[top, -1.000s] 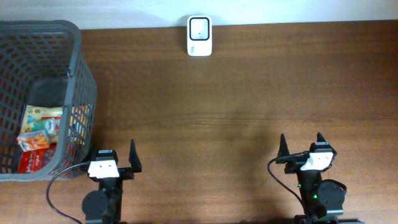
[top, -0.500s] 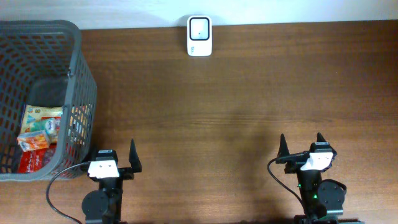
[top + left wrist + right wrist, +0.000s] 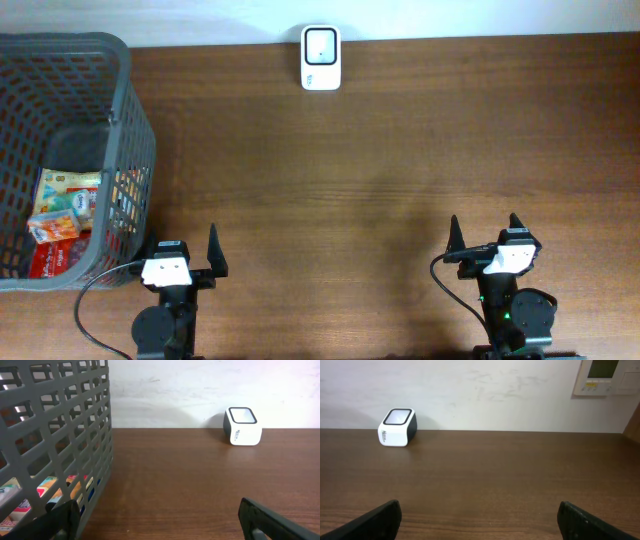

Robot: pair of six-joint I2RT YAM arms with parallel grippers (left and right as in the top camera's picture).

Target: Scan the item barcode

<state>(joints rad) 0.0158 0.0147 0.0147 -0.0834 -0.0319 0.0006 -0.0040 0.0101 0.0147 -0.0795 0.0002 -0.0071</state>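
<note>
Several colourful snack packets [image 3: 62,215] lie in the grey mesh basket [image 3: 135,130] at the left; through its wall they show in the left wrist view as packets [image 3: 50,491]. A white barcode scanner [image 3: 321,44] stands at the table's far edge, seen also as the scanner [image 3: 242,426] and the scanner [image 3: 397,427]. My left gripper [image 3: 186,245] rests open near the front edge, just right of the basket, nothing between its fingers. My right gripper [image 3: 484,231] is open at the front right, also holding nothing.
The basket wall [image 3: 65,455] stands close to my left gripper's left finger [image 3: 62,517]. Brown wooden table [image 3: 380,170] spreads between the grippers and the scanner. A white wall with a panel [image 3: 605,377] lies behind the table.
</note>
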